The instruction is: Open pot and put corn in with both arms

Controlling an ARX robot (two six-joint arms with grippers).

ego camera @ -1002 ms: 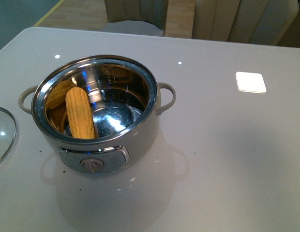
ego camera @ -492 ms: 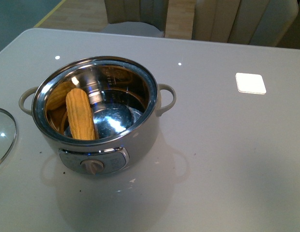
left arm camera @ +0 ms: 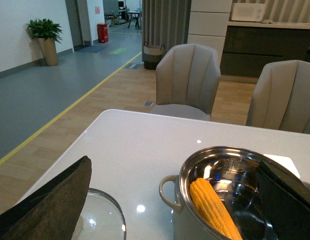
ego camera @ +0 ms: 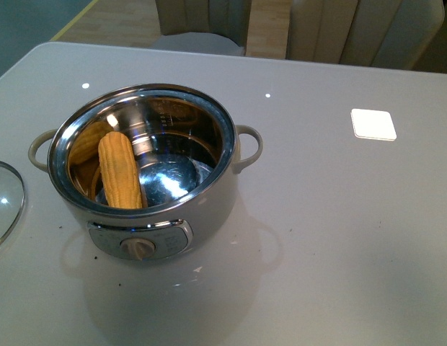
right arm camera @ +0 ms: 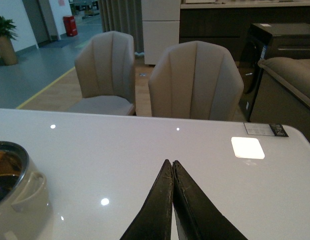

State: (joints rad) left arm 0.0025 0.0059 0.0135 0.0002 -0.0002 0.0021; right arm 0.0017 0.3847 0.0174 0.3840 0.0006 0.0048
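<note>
The cream-white pot (ego camera: 209,213) stands open on the white table, dial knob (ego camera: 140,248) facing me. The yellow corn (ego camera: 120,169) leans inside it against the left wall of the steel interior. In the left wrist view the pot (left arm camera: 187,227) and the corn (left arm camera: 212,207) show between the spread black fingers (left arm camera: 55,200); the left gripper (left arm camera: 177,172) is open and empty, above and on the near side of the pot. The right gripper (right arm camera: 173,162) is shut and empty over bare table, right of the pot (right arm camera: 17,197). No arm shows in the front view.
The glass lid (ego camera: 3,202) lies flat on the table left of the pot, also in the left wrist view (left arm camera: 102,217). A white square pad (ego camera: 373,122) lies at the table's back right. Grey chairs (right arm camera: 195,82) stand behind the far edge.
</note>
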